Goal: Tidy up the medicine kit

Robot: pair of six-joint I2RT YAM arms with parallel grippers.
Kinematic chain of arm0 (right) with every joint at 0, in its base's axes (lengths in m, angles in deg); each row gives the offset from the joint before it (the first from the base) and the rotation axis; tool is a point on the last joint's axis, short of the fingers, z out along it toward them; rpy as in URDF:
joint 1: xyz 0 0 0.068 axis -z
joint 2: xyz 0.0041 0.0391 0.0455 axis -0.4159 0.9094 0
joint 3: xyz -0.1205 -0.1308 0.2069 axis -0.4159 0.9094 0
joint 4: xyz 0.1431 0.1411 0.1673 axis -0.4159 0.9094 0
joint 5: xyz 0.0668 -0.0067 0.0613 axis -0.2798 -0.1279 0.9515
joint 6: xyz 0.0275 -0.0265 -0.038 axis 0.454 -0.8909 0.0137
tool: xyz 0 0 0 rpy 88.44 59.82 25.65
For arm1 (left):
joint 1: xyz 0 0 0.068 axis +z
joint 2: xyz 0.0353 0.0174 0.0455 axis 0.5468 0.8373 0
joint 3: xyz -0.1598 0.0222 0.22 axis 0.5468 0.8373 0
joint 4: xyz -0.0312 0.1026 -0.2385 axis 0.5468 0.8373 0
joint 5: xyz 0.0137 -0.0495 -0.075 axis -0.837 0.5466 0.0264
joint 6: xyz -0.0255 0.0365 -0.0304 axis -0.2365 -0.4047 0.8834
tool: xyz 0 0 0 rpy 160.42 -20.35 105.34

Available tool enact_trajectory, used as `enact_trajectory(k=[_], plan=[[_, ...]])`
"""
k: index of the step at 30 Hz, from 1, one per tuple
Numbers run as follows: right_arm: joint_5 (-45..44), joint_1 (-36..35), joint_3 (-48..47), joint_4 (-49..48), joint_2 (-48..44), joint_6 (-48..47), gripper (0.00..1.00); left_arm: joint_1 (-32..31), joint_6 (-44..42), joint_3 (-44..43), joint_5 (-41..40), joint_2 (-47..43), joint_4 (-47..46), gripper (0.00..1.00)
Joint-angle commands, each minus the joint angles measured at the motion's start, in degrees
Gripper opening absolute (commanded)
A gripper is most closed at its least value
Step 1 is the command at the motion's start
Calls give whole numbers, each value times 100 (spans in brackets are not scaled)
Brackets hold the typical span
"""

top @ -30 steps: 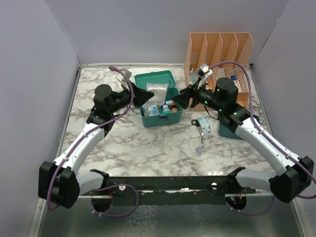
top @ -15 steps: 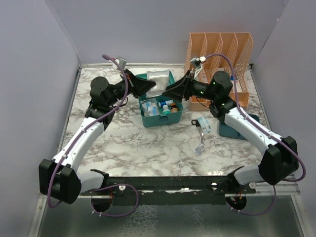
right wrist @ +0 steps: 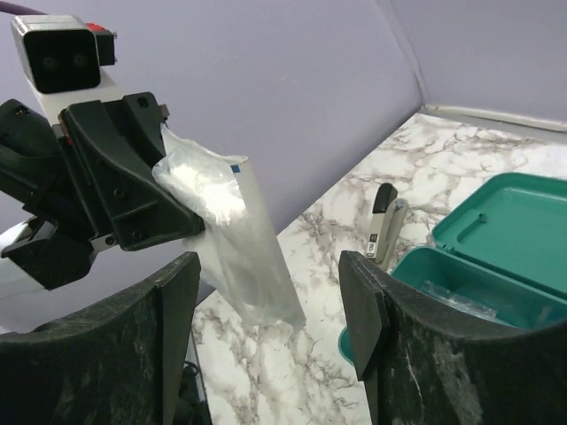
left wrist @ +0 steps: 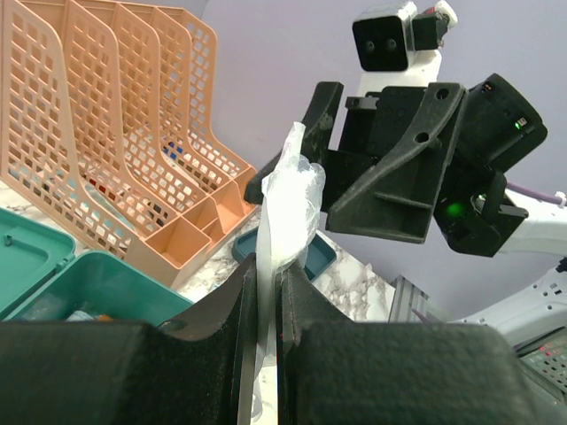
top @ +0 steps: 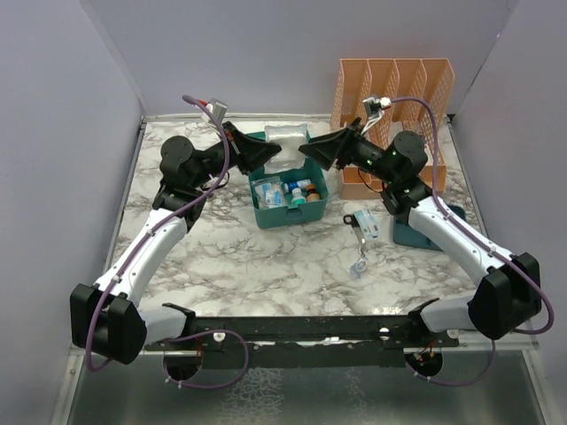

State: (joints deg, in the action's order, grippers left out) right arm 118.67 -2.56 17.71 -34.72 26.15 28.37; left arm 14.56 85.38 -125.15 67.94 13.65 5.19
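**Top external:** fixed high behind both arm bases, facing forward and down. It takes in the whole desk point(top: 266, 257) to the back wall, from far off.

**Left wrist:** close, sighting along the left fingers point(left wrist: 213, 319) toward the right wrist camera point(left wrist: 387, 42).

**Right wrist:** close, sighting between the right fingers point(right wrist: 363, 301) at the left wrist camera point(right wrist: 60, 55). The two wrist views face each other.

**Shared by all three:** clear plastic bag point(right wrist: 232, 235), medicine kit point(top: 288, 215).

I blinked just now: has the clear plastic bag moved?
Yes. The clear plastic bag, pinched by the left end effector, was lifted higher above the medicine kit.
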Motion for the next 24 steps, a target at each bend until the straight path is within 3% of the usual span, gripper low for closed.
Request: enact_trajectory(k=[1,6,10,12,18,20,24], plan=[[194,51,-286,7,48,-274,66,-11,111,-236,262,2,-233,1],[1886,53,-608,-544,489,-179,64,-27,243,-277,264,12,-350,1],[2048,53,-457,-1323,546,168,58,-79,255,-356,279,23,-361,1],[1951,50,-436,-1422,534,246,50,-95,253,-324,235,14,-362,1],[1173,55,-74,-1344,250,345,10,-91,269,-208,96,18,-361,8],[1059,51,-67,-1147,187,280,3,-91,279,-147,41,13,-357,13],[913,50,-81,-575,145,125,1,-75,270,43,-382,-41,-116,42]])
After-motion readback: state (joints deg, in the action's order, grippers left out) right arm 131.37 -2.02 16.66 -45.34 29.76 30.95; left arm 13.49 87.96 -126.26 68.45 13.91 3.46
